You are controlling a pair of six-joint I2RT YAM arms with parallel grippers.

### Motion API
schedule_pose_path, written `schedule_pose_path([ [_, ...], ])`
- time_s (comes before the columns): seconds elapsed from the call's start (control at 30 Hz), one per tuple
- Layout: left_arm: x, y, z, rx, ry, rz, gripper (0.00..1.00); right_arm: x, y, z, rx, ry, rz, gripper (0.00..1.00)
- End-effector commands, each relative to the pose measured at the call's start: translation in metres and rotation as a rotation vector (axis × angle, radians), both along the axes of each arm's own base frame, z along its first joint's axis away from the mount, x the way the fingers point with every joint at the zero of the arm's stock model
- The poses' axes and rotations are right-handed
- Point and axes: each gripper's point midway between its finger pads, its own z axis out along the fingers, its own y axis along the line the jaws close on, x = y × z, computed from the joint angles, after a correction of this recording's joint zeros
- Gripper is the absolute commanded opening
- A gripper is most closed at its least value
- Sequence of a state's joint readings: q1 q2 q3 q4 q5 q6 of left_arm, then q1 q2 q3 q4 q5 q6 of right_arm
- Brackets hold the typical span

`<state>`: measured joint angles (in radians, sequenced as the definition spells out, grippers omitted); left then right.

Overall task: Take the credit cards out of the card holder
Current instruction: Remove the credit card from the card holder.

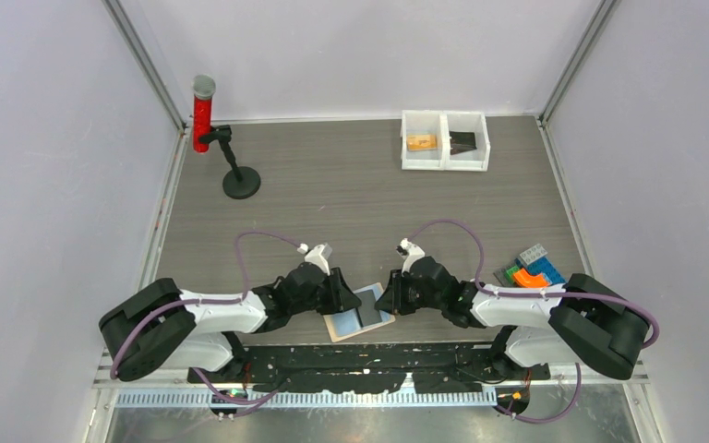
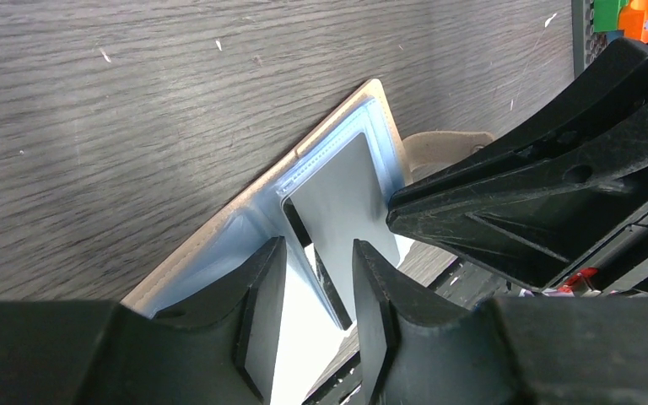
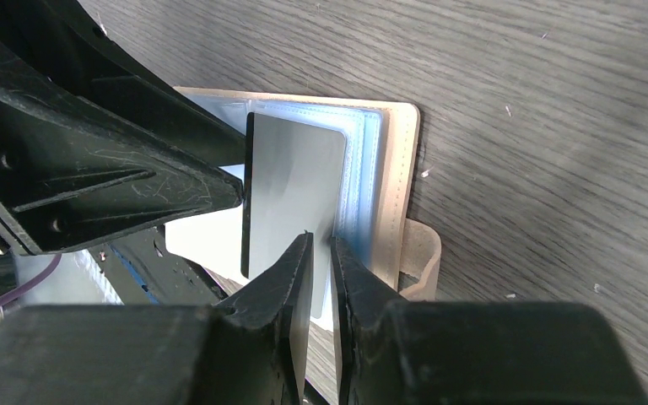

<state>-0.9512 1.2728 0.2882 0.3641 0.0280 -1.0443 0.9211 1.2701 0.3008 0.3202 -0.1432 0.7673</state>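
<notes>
Table [image 1: 351,194]: bearing an opened card holder [image 1: 337,328] at its near edge, between both claws.
Left claw [image 2: 319,278]: standing spread, straddling one corner of a grey card [image 3: 291,186].
Right claw [image 3: 321,253]: pinching that card's edge.
Card: sticking partway out of a glossy pocket.

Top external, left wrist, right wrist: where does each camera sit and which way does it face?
Top external: above and behind, looking down on the table; both arms show.
Left wrist: on the left arm, looking along the left pincer at the card holder; right pincer intrudes.
Right wrist: on the right arm, along the right pincer; left pincer intrudes.
Wrist views share the credit card.
</notes>
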Motion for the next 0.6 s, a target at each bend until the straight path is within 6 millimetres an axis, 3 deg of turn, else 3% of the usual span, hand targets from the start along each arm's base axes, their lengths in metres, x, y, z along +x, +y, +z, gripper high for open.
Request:
schedule_pose_path([
  [0.0,0.003,-0.007,0.004,-0.012,-0.024,-0.016,0.36,-0.009,-0.009,-0.015,-0.045,0.036,0.004,0.21],
  [0.2,0.001,-0.003,0.0,0.01,-0.015,-0.012,0.3,-0.009,-0.008,-0.014,-0.032,0.044,-0.001,0.21],
  [0.57,0.0,-0.015,0.015,-0.093,-0.026,-0.028,0.22,-0.013,-0.003,-0.01,-0.01,0.056,0.026,0.21],
])
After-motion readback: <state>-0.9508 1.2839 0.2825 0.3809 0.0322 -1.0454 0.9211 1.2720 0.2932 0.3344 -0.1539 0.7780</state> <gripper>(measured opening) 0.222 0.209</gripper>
